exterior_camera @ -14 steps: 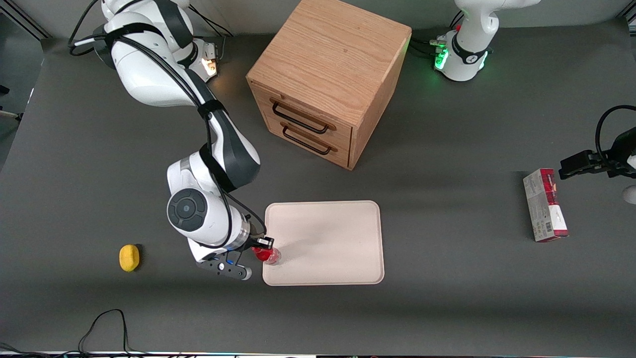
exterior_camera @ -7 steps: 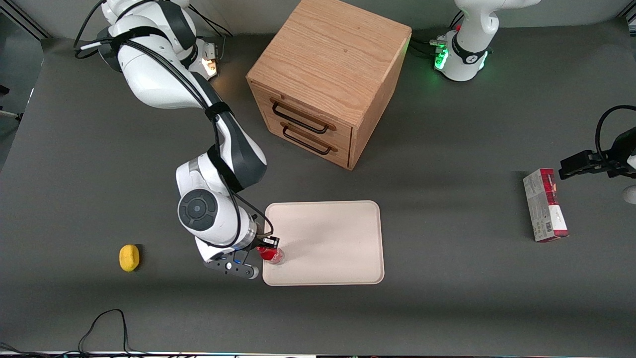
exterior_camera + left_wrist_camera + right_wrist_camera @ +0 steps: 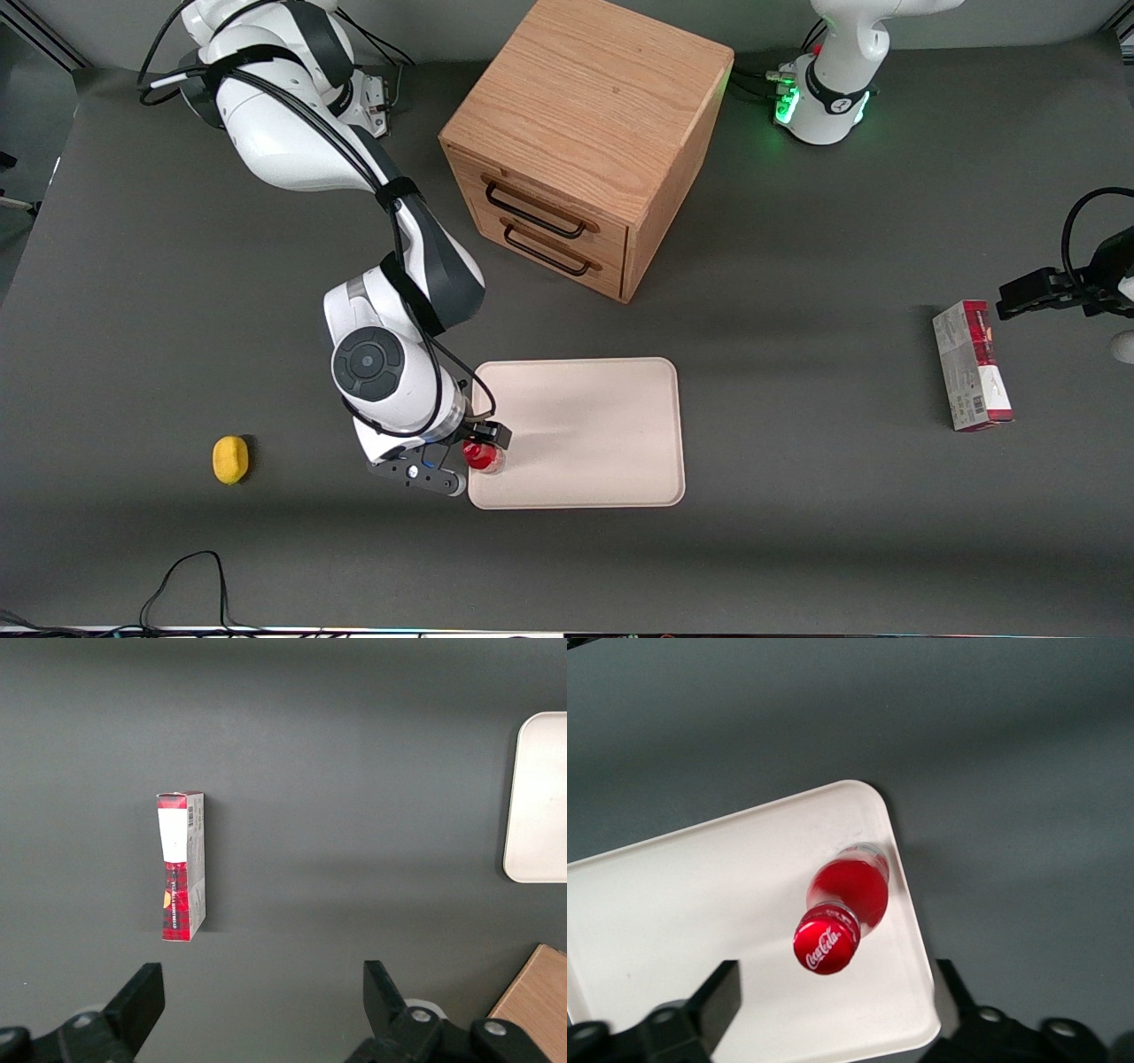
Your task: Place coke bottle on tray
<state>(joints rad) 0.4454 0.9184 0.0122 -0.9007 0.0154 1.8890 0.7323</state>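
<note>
The coke bottle (image 3: 481, 456) stands upright on the cream-white tray (image 3: 602, 434), close to the tray's corner nearest the front camera at the working arm's end. In the right wrist view I look down on the coke bottle (image 3: 842, 904) with its red cap and red label; it rests on the tray (image 3: 700, 904) just inside the rim. My right gripper (image 3: 485, 446) hovers over the bottle. The gripper (image 3: 834, 997) is open, its fingers spread wide on either side of the bottle without touching it.
A wooden drawer cabinet (image 3: 576, 133) stands farther from the front camera than the tray. A yellow lemon-like object (image 3: 230, 459) lies toward the working arm's end. A red-and-white carton (image 3: 972, 365) lies toward the parked arm's end, and the left wrist view shows that carton (image 3: 182, 864) too.
The right arm stayed almost in place. The bottle now stands on the tray's corner and the fingers have parted from it.
</note>
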